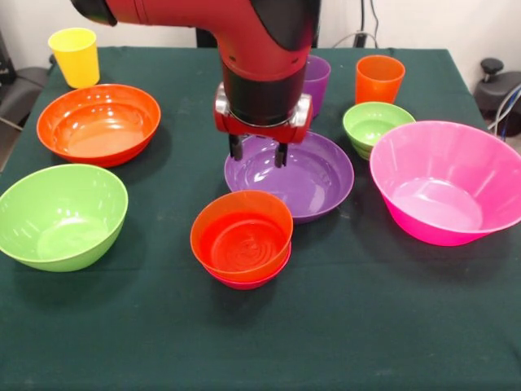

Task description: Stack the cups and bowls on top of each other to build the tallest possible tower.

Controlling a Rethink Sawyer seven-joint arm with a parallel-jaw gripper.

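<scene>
Nearest the camera, centre: the tower (pixel 242 240), i.e. small orange bowl (pixel 241 232) nested in a small red-magenta bowl (pixel 248 280), only its lower rim peeking out. Sits flat on the green desk (pixel 260 342). Two pieces so far, so early in the build.

Left, also near: lime green bowl (pixel 61 215). Right: big pink bowl (pixel 446 181). Both well apart from the tower.

Mid desk, just behind the tower: purple bowl (pixel 291 173), shallow and wide. The gripper (pixel 258 152) hangs over its back-left rim, fingers (pixel 235 147) parted w/ a gap, holding nothing; can't tell if the tips touch the rim.

Further back: large orange bowl (pixel 98 122) left, small green bowl (pixel 377 125) right, close to the pink one.

Far edge: yellow cup (pixel 75 56), purple cup (pixel 316 81) partly hidden behind the arm, orange cup (pixel 379 78).

Handling, my guess: all thin glossy plastic, prob. light, stiff, not breakable but slippery. Bowls are too wide to span, so pinch the rim wall, one finger inside, one outside. A rim grip will likely let a bowl tilt or swing. Cups are narrow; could prob. be gripped across the body or by the rim.
</scene>
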